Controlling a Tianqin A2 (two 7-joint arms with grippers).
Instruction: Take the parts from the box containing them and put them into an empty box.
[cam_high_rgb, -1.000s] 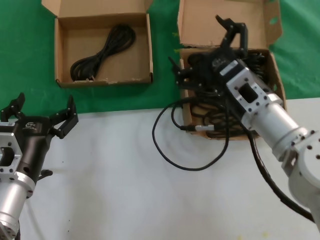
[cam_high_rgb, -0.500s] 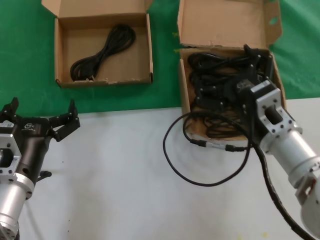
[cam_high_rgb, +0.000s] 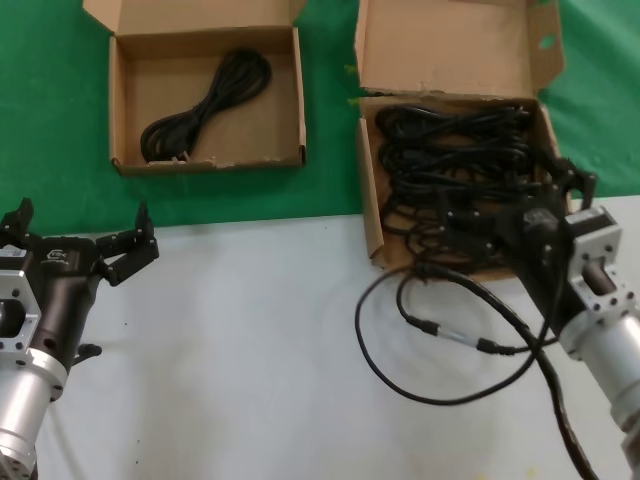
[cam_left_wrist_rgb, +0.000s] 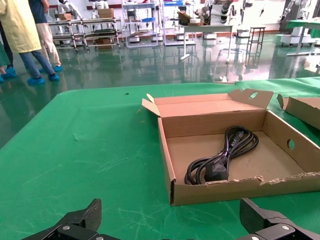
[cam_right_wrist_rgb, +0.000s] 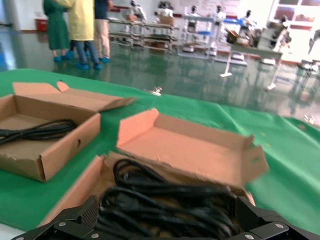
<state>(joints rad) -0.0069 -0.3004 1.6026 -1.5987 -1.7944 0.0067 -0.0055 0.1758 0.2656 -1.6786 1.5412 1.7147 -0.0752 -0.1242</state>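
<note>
Several coiled black power cords (cam_high_rgb: 450, 140) fill the brown box with the tall green-marked flap (cam_high_rgb: 450, 45) at the back right. My right gripper (cam_high_rgb: 517, 200) is open and empty, low over that box's front right part; the right wrist view shows the cords (cam_right_wrist_rgb: 165, 197) just beyond my open right gripper (cam_right_wrist_rgb: 167, 220). The wide low-walled box (cam_high_rgb: 115, 100) at the back left holds one coiled cord (cam_high_rgb: 205, 105). My left gripper (cam_high_rgb: 80, 220) is open and empty at the table's near left, facing that box (cam_left_wrist_rgb: 220, 190) and its cord (cam_left_wrist_rgb: 220, 157).
A loose thin black cable with metal connectors (cam_high_rgb: 455, 336) loops over the white table in front of the right box, next to my right arm. Green cloth (cam_high_rgb: 330, 120) lies between and behind the boxes. People and shelving stand far behind the table.
My right gripper has drawn back from the rear of the cord box to its front right, still open. The loose thin cable has slid right and nearer. My left gripper has barely moved.
</note>
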